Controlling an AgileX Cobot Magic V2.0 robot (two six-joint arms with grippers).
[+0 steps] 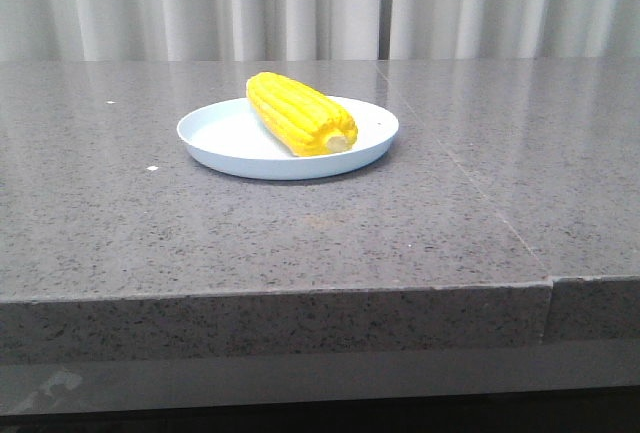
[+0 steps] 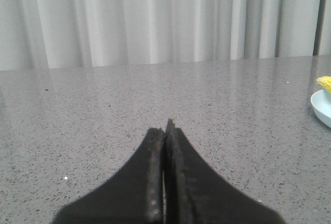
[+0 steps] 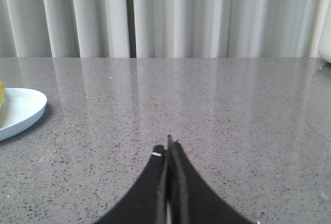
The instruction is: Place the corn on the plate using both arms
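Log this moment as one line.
yellow corn cob: on pale blue plate | left gripper: shut, empty | right gripper: shut, empty

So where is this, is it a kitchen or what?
Probably a test room set up for a robot, not a real kitchen. A grey speckled stone table stands before plain pale curtains, holding only a plate with corn, and two shut grippers hover over it.

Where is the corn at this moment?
In the front view the corn lies on the plate, slightly left of the table's middle, its pale stub end pointing toward the camera and right.
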